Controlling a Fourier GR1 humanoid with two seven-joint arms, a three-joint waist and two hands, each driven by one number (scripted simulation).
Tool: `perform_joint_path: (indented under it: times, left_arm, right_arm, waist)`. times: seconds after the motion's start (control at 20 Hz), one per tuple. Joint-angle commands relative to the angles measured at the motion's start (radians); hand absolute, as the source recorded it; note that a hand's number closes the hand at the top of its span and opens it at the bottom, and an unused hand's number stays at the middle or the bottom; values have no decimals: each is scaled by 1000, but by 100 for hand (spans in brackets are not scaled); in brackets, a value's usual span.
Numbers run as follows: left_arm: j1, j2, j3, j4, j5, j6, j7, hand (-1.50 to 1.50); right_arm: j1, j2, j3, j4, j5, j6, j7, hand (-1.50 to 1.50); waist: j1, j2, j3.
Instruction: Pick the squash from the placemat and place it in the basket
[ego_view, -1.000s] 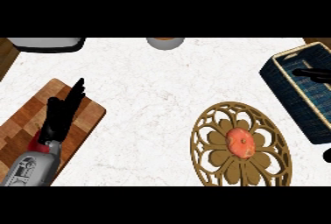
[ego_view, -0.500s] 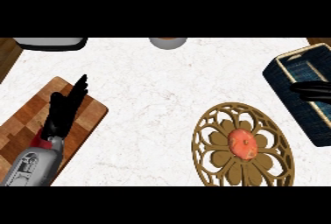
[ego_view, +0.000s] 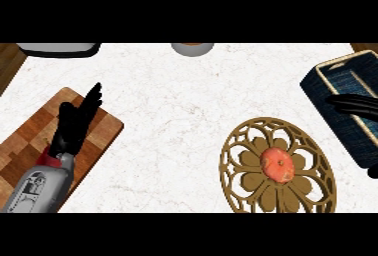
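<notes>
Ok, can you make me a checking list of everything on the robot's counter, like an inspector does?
Surface: white marble counter, no spills seen.
Job's things: the orange squash lies in the middle of the round golden placemat. The dark blue basket stands at the right edge, without the squash.
Clutter: wooden cutting board at the left. A grey cup and a dark-rimmed tray at the far edge, both cut off.
Hands: left hand open, over the cutting board. Right hand only partly in view, over the basket, away from the squash.
Cables: nothing seen.
Surroundings: wood strip at the far left corner.
</notes>
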Motion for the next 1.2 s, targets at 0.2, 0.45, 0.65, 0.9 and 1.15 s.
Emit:
perform_joint_path:
  times: [0.2, 0.45, 0.65, 0.9, 1.15]
  left_arm:
    - [59, -30, -14, 11, -31, 8, -55, 0]
    - [36, -24, 7, 40, -40, 3, -55, 0]
    - [44, 1, 39, -43, -11, -11, 21, 0]
    - [-25, -23, 35, -4, -48, 0, 50, 0]
    - [21, -46, 40, 0, -54, -11, -1, 0]
  right_arm:
    - [-66, 67, 80, 191, 58, 63, -236, -150]
    - [-81, 128, 158, 206, 94, 22, -233, -150]
    - [-96, 162, 193, 265, 131, -5, -252, -150]
    - [-130, 232, 201, 268, 146, -30, -217, -150]
    - [-90, 267, 219, 257, 173, -62, -206, -150]
  waist:
    - [-3, -2, -1]
    - [-12, -4, -1]
    - [-12, -7, -1]
    - [-25, -8, -2]
    - [-32, -9, -2]
